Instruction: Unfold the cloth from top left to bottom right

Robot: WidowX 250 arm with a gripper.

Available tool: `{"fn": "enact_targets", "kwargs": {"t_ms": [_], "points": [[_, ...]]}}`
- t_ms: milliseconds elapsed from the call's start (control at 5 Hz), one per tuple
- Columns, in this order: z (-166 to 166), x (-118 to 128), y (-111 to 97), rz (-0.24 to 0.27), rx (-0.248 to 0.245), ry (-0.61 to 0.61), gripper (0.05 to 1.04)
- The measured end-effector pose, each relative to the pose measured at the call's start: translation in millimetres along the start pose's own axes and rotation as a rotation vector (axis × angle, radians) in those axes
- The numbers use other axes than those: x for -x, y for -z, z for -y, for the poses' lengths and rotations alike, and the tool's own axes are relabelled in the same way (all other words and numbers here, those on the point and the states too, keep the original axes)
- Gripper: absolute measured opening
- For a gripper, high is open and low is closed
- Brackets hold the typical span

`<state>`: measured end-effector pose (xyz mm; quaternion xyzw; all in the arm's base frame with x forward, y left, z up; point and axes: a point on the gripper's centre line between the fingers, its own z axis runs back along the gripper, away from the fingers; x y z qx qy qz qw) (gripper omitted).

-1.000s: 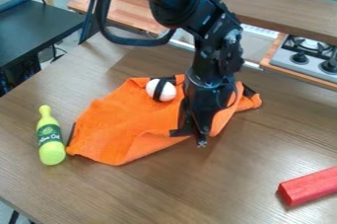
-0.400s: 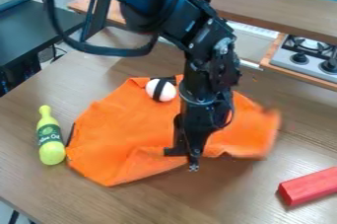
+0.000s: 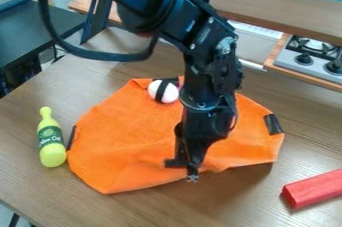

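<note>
The black gripper hangs over the front edge of the orange cloth, right of the cloth's middle, and is shut on that edge. The cloth lies mostly spread on the table, its front edge slightly raised near the gripper, with shadow below to the right. Dark strips mark its left and right edges. A white ball-like object with a black band rests on the cloth's back part. The arm hides a strip of cloth right of the middle.
A yellow-green bottle touches or nearly touches the cloth's left side. At the lower right of the wooden table lies a red block. Behind the table are a wooden ledge and a toy stove.
The gripper has moved toward the front and slightly left, drawing the cloth's front edge with it. The cloth's right part has swung outward and now lies wider, showing its dark strip.
</note>
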<state>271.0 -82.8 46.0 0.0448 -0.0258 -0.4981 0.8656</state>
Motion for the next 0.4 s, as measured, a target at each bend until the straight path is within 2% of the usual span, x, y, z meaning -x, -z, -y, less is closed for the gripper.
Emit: {"fn": "enact_targets", "kwargs": {"t_ms": [400], "points": [[7.7,-9.9,17.0,-0.013,0.212,0.040,0.060]]}}
